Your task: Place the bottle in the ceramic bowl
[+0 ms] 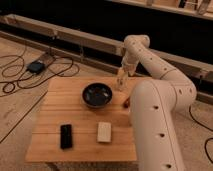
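The ceramic bowl [97, 95] is round, glossy and dark, and stands on the wooden table [55, 107] in its far middle part. My gripper [121, 81] hangs at the end of the white arm, just right of the bowl's far right rim and low over the table. It is part open, with nothing held between the fingers. The gripper is beside the bowl, not over it.
A small reddish-brown thing [127, 103] lies right of the bowl, next to my arm's big white link [155, 125]. A black oblong object [66, 136] and a pale block [104, 132] lie at the table's front. Cables and a black box [36, 66] lie on the floor to the left.
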Available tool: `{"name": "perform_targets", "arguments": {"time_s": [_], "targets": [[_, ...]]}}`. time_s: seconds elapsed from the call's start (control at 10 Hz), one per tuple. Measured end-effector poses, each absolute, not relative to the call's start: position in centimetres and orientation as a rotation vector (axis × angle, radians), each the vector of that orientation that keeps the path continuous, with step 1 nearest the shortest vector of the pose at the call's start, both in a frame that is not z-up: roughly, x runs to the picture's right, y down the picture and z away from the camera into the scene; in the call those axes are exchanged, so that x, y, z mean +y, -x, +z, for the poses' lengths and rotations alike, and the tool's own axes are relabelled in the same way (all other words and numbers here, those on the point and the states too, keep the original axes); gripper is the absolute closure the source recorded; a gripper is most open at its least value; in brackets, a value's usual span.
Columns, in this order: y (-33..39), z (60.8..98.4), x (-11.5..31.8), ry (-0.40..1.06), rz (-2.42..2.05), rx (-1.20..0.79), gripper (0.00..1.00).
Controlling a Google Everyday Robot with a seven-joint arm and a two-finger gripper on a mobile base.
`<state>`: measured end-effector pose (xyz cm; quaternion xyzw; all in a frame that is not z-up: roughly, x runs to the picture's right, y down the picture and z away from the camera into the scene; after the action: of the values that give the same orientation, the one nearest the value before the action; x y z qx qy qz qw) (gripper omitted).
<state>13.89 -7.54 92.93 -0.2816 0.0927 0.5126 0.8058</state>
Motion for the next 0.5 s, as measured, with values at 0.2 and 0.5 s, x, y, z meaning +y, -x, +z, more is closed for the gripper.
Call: {"name": "perform_targets", "arguments": {"time_s": [0.2,0.5], "targets": [[-13.64,92.85,-7.18,0.615,1.107,0.173,0.36],[-13.44,92.69,-6.43,0.632,1.112,0.149,0.62]]}}
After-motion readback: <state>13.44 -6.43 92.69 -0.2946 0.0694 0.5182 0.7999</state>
